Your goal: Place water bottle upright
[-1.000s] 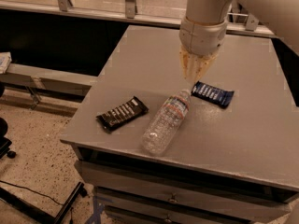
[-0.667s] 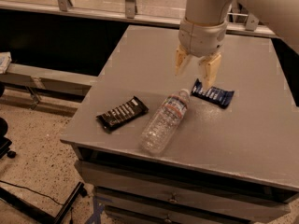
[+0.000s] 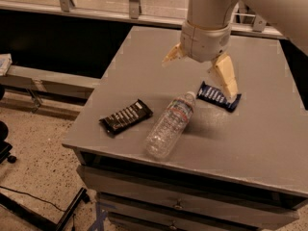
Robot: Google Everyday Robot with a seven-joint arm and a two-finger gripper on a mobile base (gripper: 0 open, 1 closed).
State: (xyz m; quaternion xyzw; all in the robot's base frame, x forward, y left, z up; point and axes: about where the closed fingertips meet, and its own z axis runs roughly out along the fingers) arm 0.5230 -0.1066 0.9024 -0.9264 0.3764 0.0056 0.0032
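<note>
The water bottle (image 3: 170, 124) lies on its side on the grey table (image 3: 144, 71), its white cap pointing to the far right and its base toward the front edge. It is clear ribbed plastic with a narrow label near the neck. My gripper (image 3: 202, 71) hangs above the table just behind the bottle's cap end, apart from it. It is open and empty, with one cream finger (image 3: 225, 74) spread to the right and the other to the left.
A black snack bar (image 3: 126, 117) lies left of the bottle. A dark blue snack bar (image 3: 218, 96) lies right of the cap, under the right finger. The table's front edge is close below the bottle. Drawers (image 3: 178, 203) sit under the tabletop.
The gripper's fingers have spread wide apart. The bottle and the bars have not moved.
</note>
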